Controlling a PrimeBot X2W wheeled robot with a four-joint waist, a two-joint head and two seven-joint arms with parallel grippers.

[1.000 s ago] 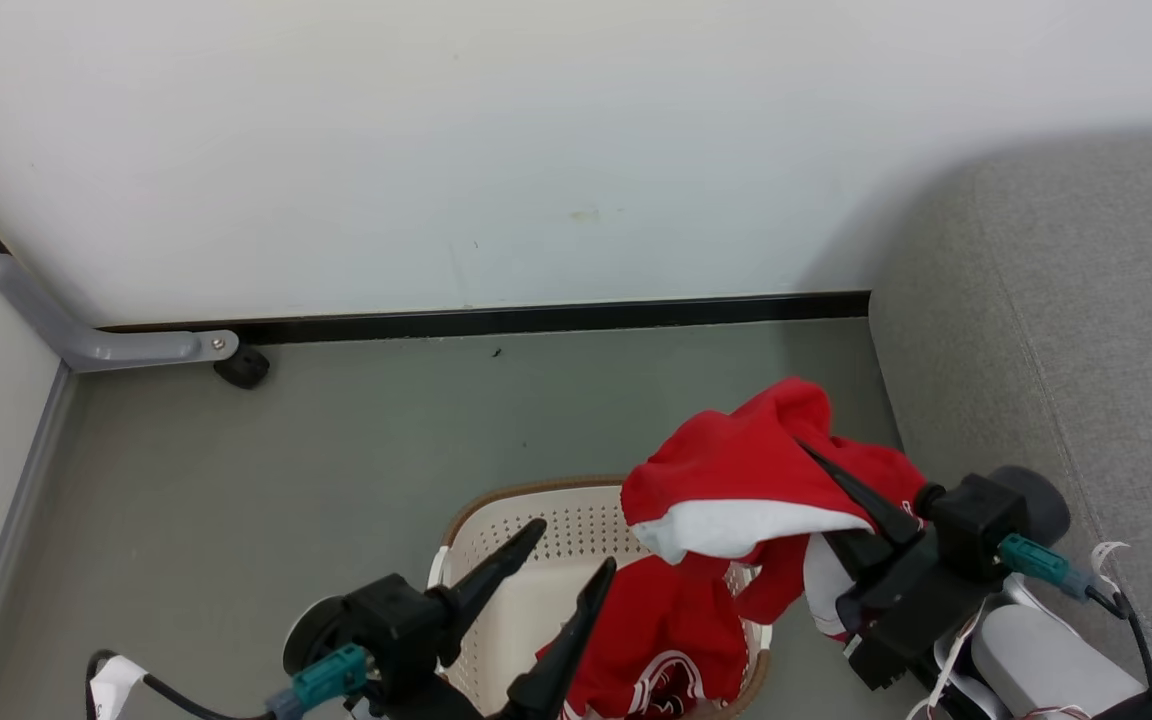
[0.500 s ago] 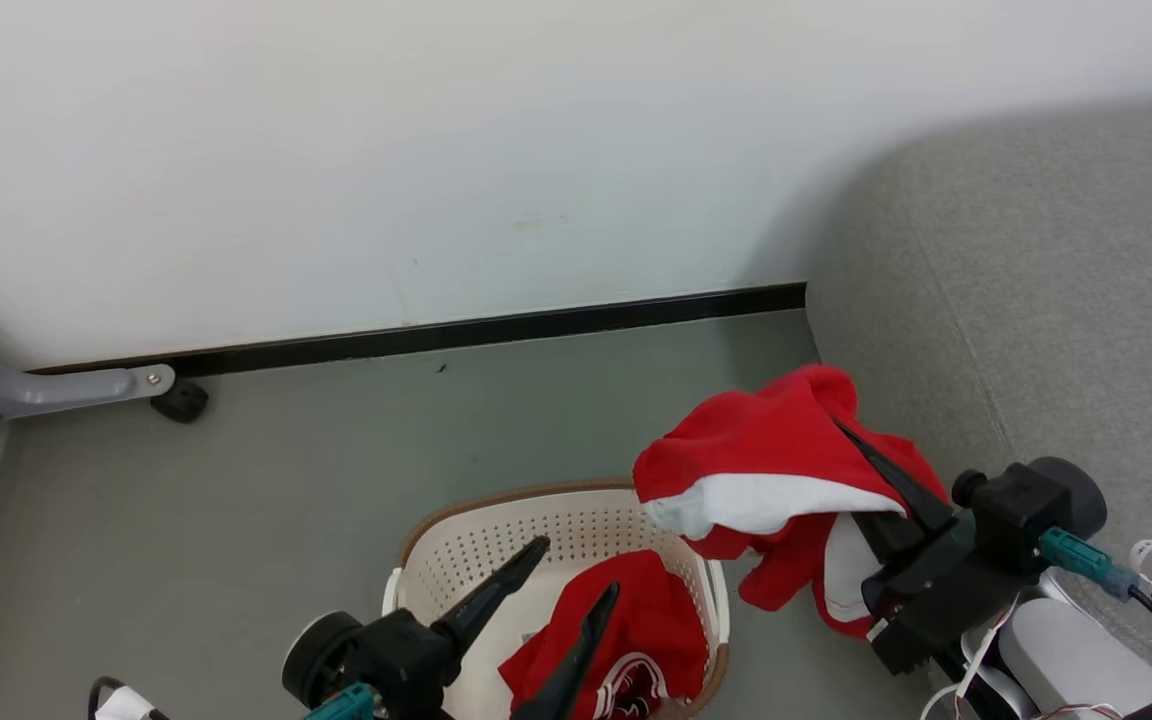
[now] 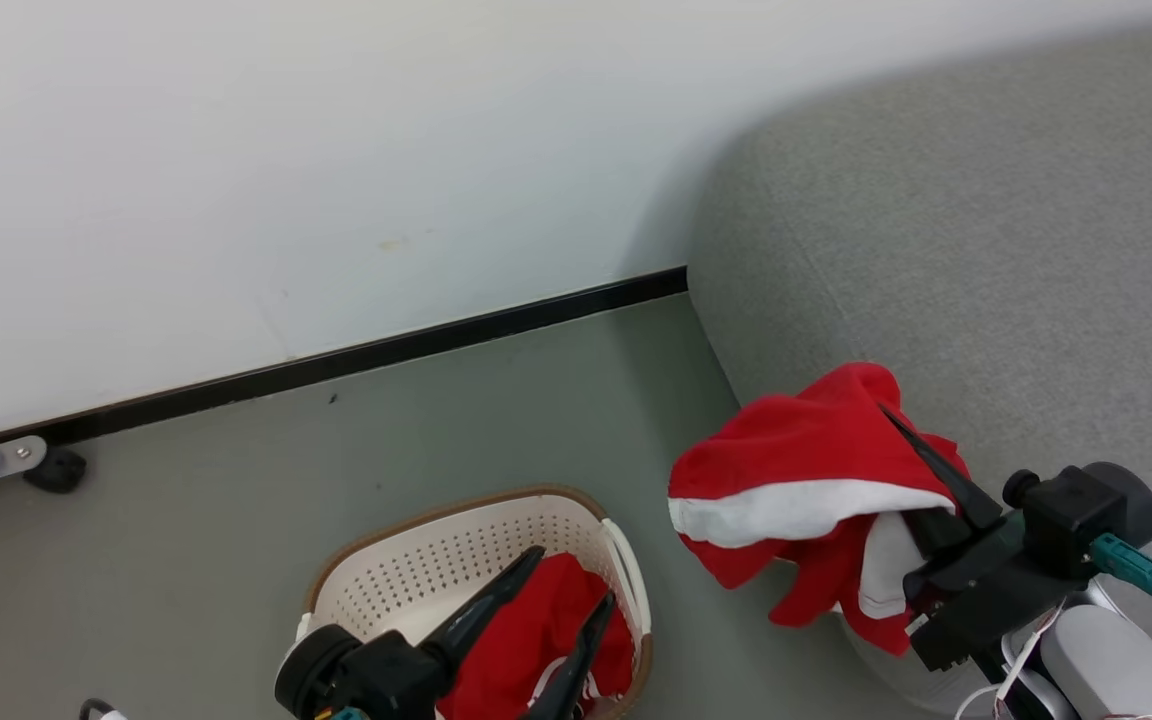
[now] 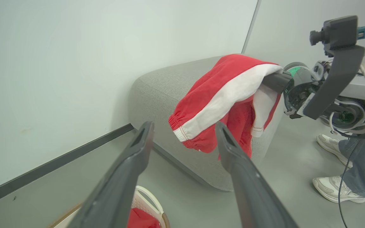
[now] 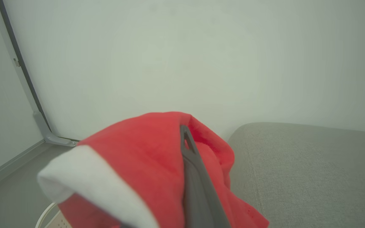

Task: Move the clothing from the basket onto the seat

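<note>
One red garment (image 3: 796, 450), white stripe, bunched

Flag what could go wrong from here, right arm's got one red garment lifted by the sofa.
1. The lifted garment drapes loosely over the right gripper, its lower folds hanging beside the side of the seat; they may drag there or slip free short of the top.
2. A person's shoes stand close by that arm; a wide swing could reach them.

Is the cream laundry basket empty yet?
Not empty: one red fabric garment lies inside the cream perforated plastic basket.
</note>
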